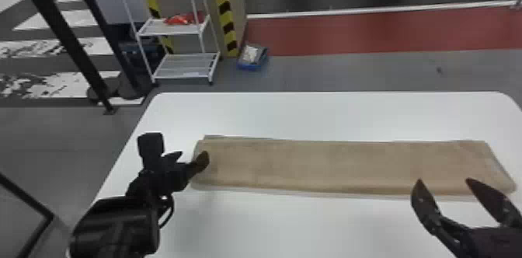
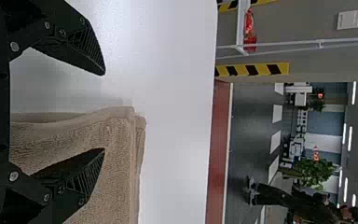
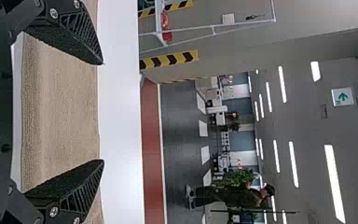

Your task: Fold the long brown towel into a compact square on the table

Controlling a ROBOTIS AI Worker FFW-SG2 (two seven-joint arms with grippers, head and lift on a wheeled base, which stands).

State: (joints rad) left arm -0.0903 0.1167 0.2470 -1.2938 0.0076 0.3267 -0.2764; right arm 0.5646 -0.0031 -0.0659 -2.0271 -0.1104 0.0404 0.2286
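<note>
The brown towel [image 1: 338,166] lies as a long flat strip running left to right on the white table [image 1: 310,222]. At its left end is my left gripper [image 1: 190,156], open, one finger over the towel's edge and the other off to its left. In the left wrist view, the layered end of the towel [image 2: 116,135] shows between and below the fingers of my left gripper [image 2: 105,111]. My right gripper [image 1: 442,181] is open at the towel's near edge, toward the right end. Towel fabric [image 3: 65,107] spans the gap of my right gripper [image 3: 103,112] in the right wrist view.
Beyond the table's far left corner stands a white wire shelf [image 1: 186,67] holding a red item [image 1: 184,19]. A blue bin [image 1: 252,57] sits on the floor beside it. Striped yellow-black posts [image 1: 225,12] rise behind.
</note>
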